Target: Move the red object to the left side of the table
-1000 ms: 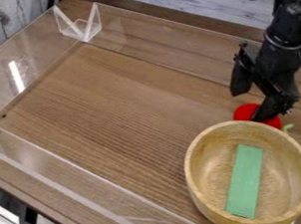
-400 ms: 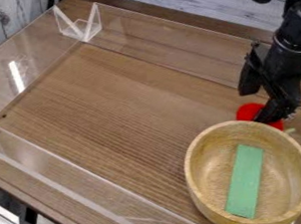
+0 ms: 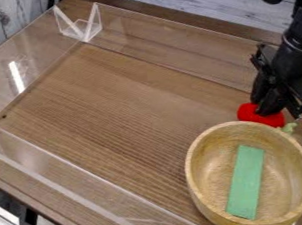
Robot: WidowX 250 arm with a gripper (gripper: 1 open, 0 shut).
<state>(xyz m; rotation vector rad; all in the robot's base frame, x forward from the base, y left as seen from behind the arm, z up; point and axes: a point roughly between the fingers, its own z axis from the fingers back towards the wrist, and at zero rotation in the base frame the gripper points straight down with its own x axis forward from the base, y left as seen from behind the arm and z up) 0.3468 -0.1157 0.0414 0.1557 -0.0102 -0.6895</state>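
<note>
The red object (image 3: 254, 112) lies on the table (image 3: 113, 103) at its right side, just behind the bowl's rim. My gripper (image 3: 275, 107) points straight down onto it, its black fingers drawn in against the toy's right part. The toy's left and near parts show past the fingers, and a bit of green stem peeks out at the right.
A round pale wooden bowl (image 3: 199, 156) holding a flat green bar (image 3: 249, 181) stands at the front right, close to the gripper. Low clear acrylic walls (image 3: 38, 156) edge the table. A small clear stand (image 3: 78, 25) sits at the back left.
The gripper has shifted slightly right and sunk onto the red toy, and its fingers have drawn together from wide open.
</note>
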